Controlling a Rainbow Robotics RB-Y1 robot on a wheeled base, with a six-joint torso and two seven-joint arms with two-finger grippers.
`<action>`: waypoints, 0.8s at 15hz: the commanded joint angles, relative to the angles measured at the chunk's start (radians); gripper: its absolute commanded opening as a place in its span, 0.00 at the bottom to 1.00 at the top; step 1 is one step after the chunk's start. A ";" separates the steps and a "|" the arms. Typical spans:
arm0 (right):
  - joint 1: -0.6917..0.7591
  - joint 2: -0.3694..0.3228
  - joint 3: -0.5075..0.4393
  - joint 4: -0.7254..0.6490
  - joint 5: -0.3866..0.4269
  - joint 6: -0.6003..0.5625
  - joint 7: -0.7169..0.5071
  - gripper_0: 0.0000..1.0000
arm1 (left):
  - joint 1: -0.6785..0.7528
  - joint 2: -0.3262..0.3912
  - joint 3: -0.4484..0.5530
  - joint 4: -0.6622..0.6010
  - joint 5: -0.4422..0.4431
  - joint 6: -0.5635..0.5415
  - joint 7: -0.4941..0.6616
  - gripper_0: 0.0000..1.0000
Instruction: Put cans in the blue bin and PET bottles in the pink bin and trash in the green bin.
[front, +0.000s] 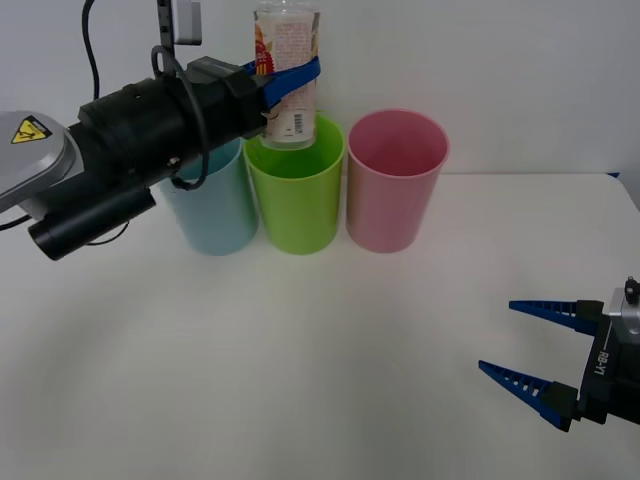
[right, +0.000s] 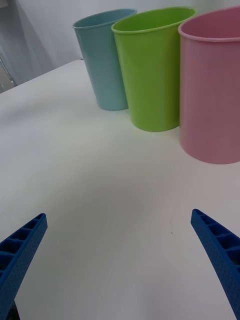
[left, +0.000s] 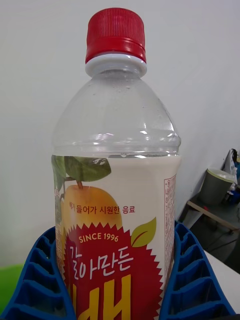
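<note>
my left gripper (front: 290, 75) is clamped on the small clear plastic red-capped pet bottle (front: 287, 70), upright above the lime-green bin (front: 296, 195), mid-carry, needs shifting right over the tall pink plastic bin (front: 395, 185) before release; right gripper (front: 535, 350) idle, fingers spread, held well above table.

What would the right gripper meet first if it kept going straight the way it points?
Probably the tall pink plastic bin, or the lime-green bin beside it. The open right gripper faces both across bare white table; depth leaves it unclear which.
</note>
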 joint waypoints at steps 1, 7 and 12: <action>0.000 0.000 0.000 0.000 0.000 0.000 0.000 1.00 | -0.099 -0.066 -0.081 0.084 -0.019 0.061 0.009 0.00; 0.000 0.000 0.000 0.000 0.000 0.000 0.000 1.00 | -0.167 -0.275 -0.109 0.278 -0.202 0.091 0.024 0.00; 0.000 0.000 0.000 0.000 0.000 0.000 0.000 1.00 | -0.222 -0.433 -0.106 0.444 -0.306 0.123 0.029 0.00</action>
